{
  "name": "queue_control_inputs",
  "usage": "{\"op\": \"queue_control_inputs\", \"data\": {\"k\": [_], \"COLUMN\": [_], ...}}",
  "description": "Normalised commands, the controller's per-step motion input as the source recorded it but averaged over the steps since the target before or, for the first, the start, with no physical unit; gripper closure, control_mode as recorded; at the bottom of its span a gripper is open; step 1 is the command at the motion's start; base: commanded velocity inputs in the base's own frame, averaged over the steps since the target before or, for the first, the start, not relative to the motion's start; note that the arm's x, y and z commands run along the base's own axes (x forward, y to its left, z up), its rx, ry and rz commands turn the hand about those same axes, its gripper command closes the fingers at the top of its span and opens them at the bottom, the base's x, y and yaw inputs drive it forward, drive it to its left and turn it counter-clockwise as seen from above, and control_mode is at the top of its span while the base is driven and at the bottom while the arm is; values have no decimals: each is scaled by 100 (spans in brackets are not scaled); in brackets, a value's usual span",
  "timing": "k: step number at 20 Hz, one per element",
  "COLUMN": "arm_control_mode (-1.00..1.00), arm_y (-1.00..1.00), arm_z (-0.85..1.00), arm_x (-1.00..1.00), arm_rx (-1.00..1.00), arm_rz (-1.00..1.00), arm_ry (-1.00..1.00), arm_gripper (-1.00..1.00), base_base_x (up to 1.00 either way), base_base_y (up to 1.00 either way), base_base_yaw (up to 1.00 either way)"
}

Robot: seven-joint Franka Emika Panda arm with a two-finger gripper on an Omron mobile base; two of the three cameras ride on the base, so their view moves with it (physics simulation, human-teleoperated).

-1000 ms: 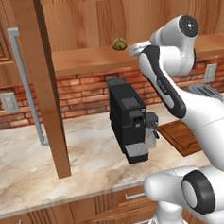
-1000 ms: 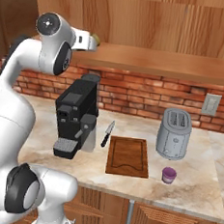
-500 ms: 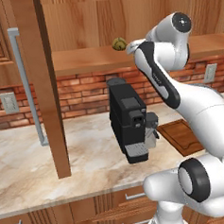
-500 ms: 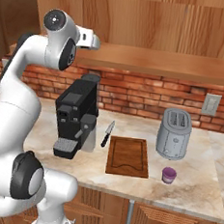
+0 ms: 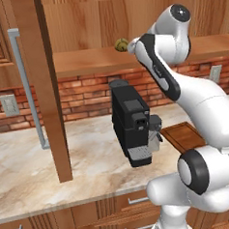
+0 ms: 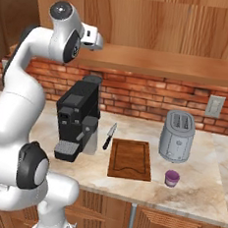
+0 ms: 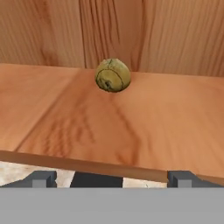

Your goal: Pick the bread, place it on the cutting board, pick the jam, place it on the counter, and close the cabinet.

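Tool [image 7: 112, 178] open — two dark fingertips spread wide at the bottom of the hand view, nothing between them. It points at the cabinet [image 5: 83, 60] shelf, level with the front lip, short of the bread [image 7: 113, 75].

Bread sits alone on the wooden shelf, near the back wall, apart from the tool. In the left base view it shows as a small lump [image 5: 121, 45] just beside the wrist. Bare shelf on both sides of it and in front.

Cabinet door [image 5: 46, 87] stands open, edge-on, hanging down over the tabletop [image 6: 197, 188], silver bar handle [image 5: 28, 88] on its outer face.

Below the shelf: brick backsplash, beige marble tabletop. Black coffee machine [image 6: 77, 118] directly under the arm. Cutting board [image 6: 130, 158] flat just right of it, nothing on it; a knife [image 6: 109, 135] lies between machine and board. Toaster [image 6: 177, 136] stands to the right of the board, slightly further back. Jam [image 6: 172, 178] sits on the tabletop in front of the toaster, near the board's right front corner, not touching — open marble beyond it to the front edge.
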Motion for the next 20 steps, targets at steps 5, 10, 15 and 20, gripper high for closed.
{"op": "queue_control_inputs", "data": {"k": [5, 10, 15, 20], "arm_control_mode": [-100, -100, -100, -100], "arm_y": [0, 4, 4, 3], "arm_z": [0, 0, 0, 0], "arm_x": [12, 16, 21, 22], "arm_rx": [0, 0, 0, 0], "arm_rz": [0, 0, 0, 0], "arm_ry": [0, 0, 0, 0], "arm_gripper": [-100, -100, -100, -100], "base_base_x": [0, 0, 0, 0], "base_base_y": [0, 0, 0, 0], "base_base_yaw": [0, 0, 0, 0]}}
